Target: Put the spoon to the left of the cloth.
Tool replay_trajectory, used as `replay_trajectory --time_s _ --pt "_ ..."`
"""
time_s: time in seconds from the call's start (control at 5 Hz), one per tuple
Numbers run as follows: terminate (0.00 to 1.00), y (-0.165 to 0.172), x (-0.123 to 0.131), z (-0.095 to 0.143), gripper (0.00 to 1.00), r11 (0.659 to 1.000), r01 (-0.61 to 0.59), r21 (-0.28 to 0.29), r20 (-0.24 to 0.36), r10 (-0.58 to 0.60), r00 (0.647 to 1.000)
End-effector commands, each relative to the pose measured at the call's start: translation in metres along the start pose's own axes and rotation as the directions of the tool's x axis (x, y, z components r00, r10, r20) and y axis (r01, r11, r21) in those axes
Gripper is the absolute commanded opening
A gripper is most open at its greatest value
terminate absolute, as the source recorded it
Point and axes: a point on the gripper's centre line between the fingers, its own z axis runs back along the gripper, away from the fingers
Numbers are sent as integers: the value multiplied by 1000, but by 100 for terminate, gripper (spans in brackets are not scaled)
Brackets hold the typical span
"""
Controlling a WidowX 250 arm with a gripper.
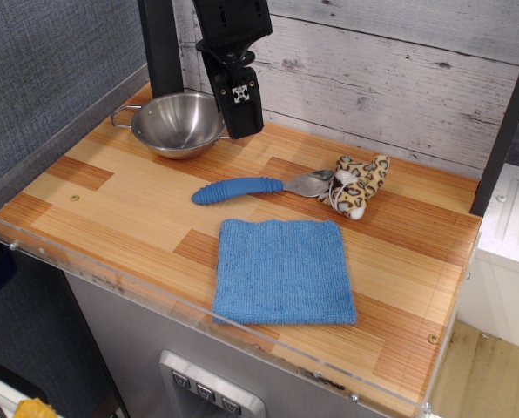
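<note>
The spoon (251, 188) lies on the wooden tabletop just behind the cloth, its ribbed blue handle pointing left and its silver bowl at the right, touching the plush toy. The cloth (283, 271) is a flat blue square near the front edge. My gripper (242, 131) hangs above the table at the back, beside the steel bowl and behind the spoon's handle. Its black fingers (242, 109) point down and appear close together, holding nothing.
A steel bowl (179, 123) with wire handles stands at the back left. A small leopard-spotted plush toy (360, 185) lies right of the spoon. A clear acrylic rim (111, 279) edges the table's front and left. A white plank wall rises behind.
</note>
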Motion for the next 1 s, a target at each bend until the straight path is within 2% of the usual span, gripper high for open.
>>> replay_trajectory --time_s 0.0,0.6,0.8 --pt "0 0 0 0 100 1000 0 0 0 0 1000" --pt "0 3 -18 -44 100 993 47 112 -69 -40 997" --pt "0 7 -20 -55 100 993 41 113 -73 -33 997"
